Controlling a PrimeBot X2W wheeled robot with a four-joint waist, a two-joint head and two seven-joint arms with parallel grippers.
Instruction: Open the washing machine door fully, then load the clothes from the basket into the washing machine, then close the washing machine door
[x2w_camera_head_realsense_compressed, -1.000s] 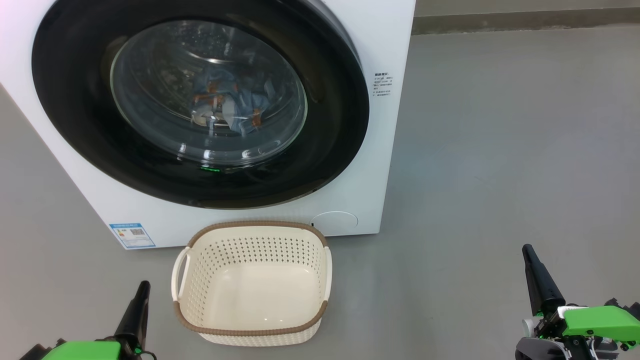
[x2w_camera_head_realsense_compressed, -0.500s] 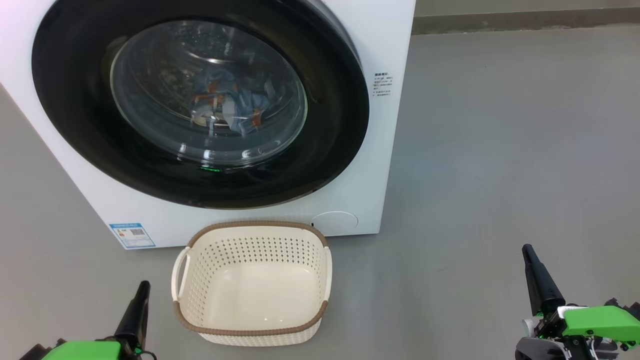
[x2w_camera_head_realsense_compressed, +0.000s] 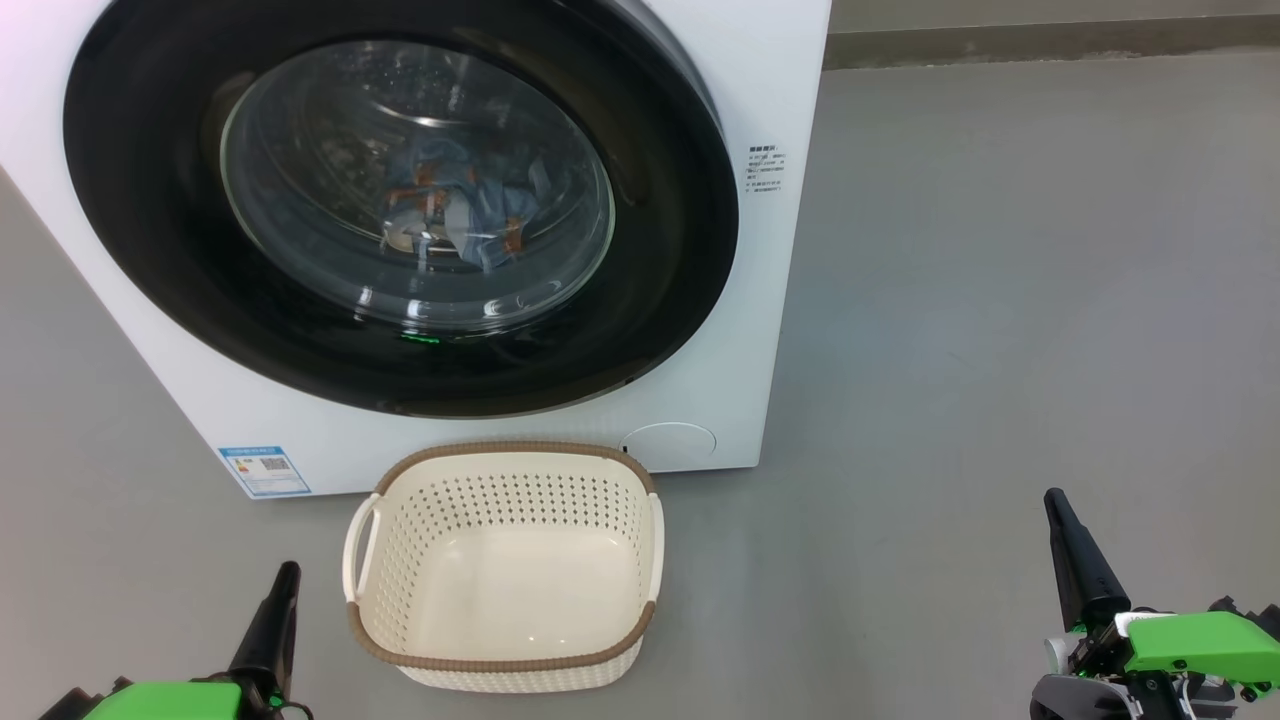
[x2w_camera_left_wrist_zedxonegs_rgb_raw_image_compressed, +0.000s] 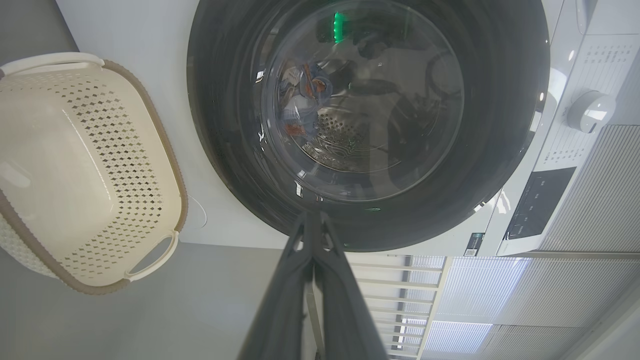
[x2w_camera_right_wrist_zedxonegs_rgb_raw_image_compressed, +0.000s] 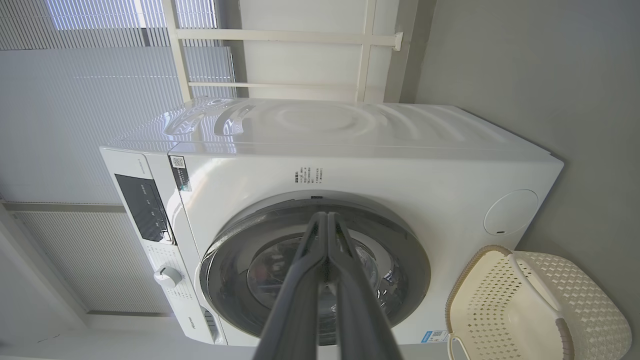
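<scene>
Operator: Nothing has moved since the earlier frames. Left gripper (x2w_camera_head_realsense_compressed: 285, 578), right gripper (x2w_camera_head_realsense_compressed: 1055, 505), basket (x2w_camera_head_realsense_compressed: 500, 662) and door (x2w_camera_head_realsense_compressed: 150, 250) all stand as before. Confirm door status.

Technician: Door is shut, flush against the front of the washing machine (x2w_camera_head_realsense_compressed: 780, 300). Through its glass window the clothes (x2w_camera_head_realsense_compressed: 450, 215) are visible inside the drum: blue fabric with orange patches, bunched in one heap.

Operator: Basket status?

Technician: Basket stands upright on the grey floor (x2w_camera_head_realsense_compressed: 1000, 300), just in front of the machine and below the door. Its bare cream bottom is in full view. A blue label (x2w_camera_head_realsense_compressed: 265, 470) sits at the lower left corner of the machine front, near the basket's left handle.

Operator: Gripper status?

Technician: Left gripper hangs low at the left, beside the basket but apart from it. Its fingers are pressed together and grasp nothing. Right gripper hangs low at the right, well apart from the basket, over open floor. Its fingers are likewise clenched on nothing. In each wrist view the two dark fingers meet at their tips and point toward the door without touching it.
</scene>
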